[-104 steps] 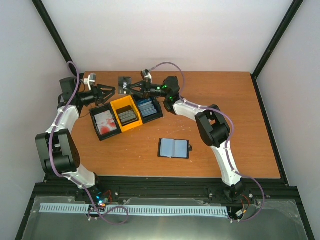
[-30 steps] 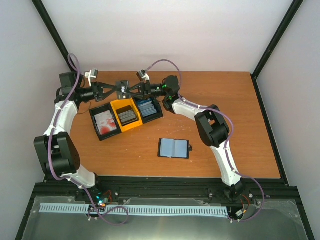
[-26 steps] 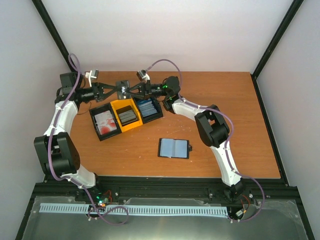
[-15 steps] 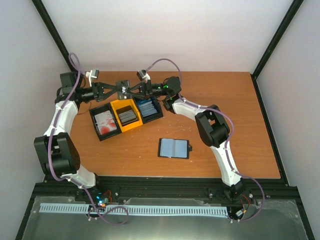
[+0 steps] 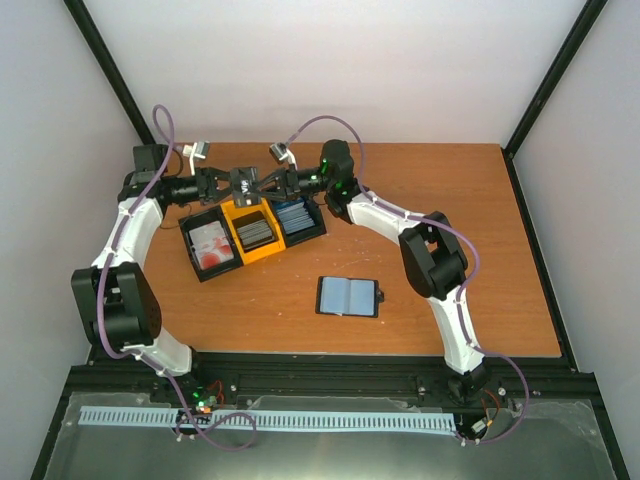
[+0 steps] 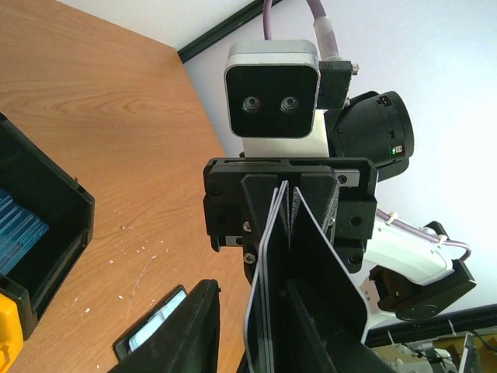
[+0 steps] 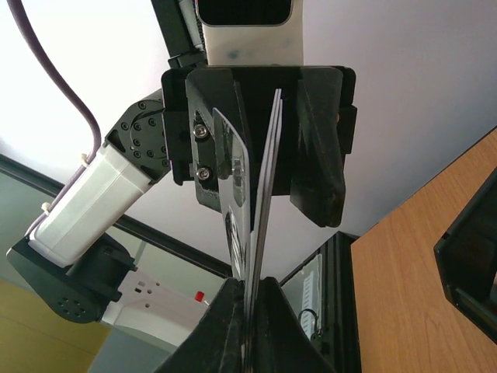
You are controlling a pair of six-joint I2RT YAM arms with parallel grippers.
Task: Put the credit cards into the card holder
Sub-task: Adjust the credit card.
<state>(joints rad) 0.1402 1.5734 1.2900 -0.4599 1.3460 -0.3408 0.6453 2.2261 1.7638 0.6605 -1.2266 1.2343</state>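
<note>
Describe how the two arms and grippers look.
The left arm and right arm have white shells with black joint housings. A purple cable loops along each. The left gripper and right gripper are black with tapered fingers; each wrist carries a white camera block with a black face.

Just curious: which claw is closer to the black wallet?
Right. The right gripper, holding cards, is beyond the wallet by the bins; the left gripper faces it, farther left.
</note>
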